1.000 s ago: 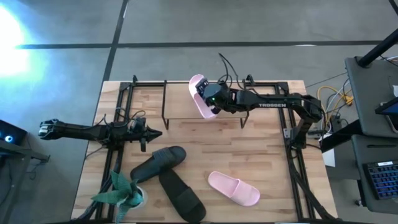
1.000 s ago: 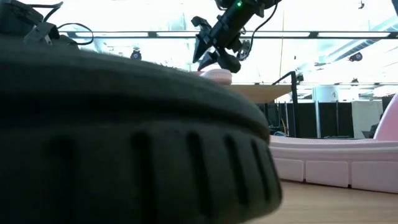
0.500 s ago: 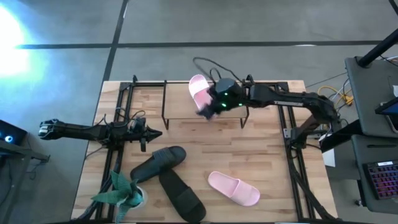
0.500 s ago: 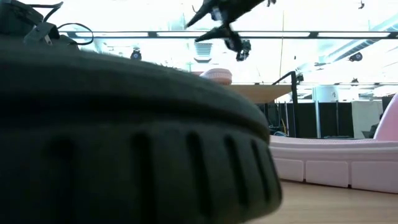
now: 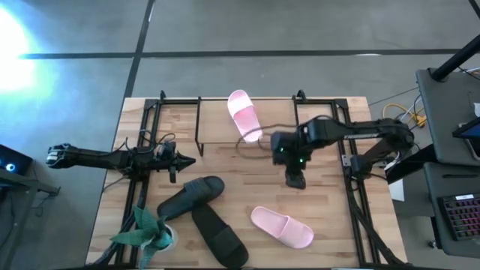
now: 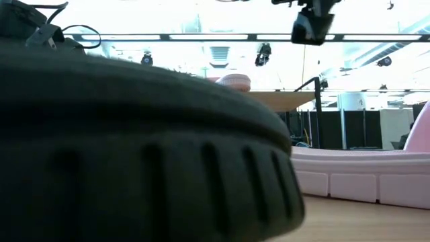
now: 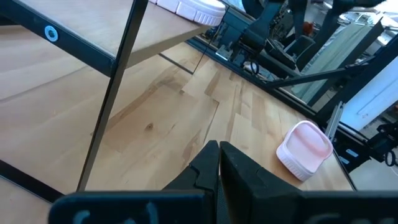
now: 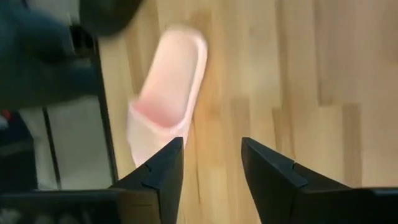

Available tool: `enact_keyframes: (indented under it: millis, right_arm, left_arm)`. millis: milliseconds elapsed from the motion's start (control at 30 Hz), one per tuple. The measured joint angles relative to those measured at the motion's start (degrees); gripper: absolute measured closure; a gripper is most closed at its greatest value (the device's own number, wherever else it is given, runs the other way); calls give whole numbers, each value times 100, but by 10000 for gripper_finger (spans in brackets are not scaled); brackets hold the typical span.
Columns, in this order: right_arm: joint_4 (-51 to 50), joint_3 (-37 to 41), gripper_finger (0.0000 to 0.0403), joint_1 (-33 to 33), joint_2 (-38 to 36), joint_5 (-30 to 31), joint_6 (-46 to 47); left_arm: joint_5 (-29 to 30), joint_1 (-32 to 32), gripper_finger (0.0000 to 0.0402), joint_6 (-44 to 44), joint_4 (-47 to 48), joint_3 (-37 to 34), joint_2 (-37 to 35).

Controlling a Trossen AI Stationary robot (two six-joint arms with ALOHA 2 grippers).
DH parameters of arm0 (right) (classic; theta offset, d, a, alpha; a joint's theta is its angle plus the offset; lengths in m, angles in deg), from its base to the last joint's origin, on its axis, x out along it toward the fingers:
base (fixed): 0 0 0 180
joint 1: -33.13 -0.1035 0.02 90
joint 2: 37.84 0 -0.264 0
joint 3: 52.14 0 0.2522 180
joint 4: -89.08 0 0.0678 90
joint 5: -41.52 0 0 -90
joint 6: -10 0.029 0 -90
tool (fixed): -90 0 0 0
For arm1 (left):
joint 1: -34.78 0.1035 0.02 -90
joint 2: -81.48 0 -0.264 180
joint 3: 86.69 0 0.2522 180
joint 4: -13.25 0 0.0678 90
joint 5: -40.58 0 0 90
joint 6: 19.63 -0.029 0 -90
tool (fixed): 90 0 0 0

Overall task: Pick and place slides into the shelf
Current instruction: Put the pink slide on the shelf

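Note:
One pink slide point(image 5: 244, 115) lies on the shelf's top board point(image 5: 221, 133), with its far end past the board's far edge. It also shows as pink slide point(image 6: 234, 82) in the low view. The other pink slide point(image 5: 281, 226) lies flat on the table near the near edge. My right gripper point(image 5: 295, 180) hangs open above the table, between the shelf and that slide. In its wrist view the right gripper point(image 8: 211, 155) looks down on the pink slide point(image 8: 168, 93). Two dark slides point(image 5: 191, 196) point(image 5: 219, 236) lie on the table's near left. My left gripper point(image 5: 187, 160) waits shut at the left.
A green plant point(image 5: 146, 229) stands at the near left corner, beside the dark slides. Black frame rails point(image 5: 352, 195) run along both table sides. In the low view a dark slide point(image 6: 134, 148) fills the foreground. Bare wood lies between the shelf and the slides.
My right gripper has drawn away from the pink slide on the shelf. It swung toward the near edge and a little right, and now points down over the table. The slide stays lying on the shelf top.

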Motion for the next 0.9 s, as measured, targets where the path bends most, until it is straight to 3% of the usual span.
enact_keyframes:
  millis: [267,633,900]
  right_arm:
    - [-13,0,246,-961,621,13,-963]
    - [213,0,245,-1784,1462,31,-2454]
    - [636,-68,245,-2142,1918,-352,-2232]
  left_arm:
    - [0,0,402,1,-1,0,2]
    - [0,0,402,-1,-1,0,2]
    - [0,0,402,1,1,0,2]
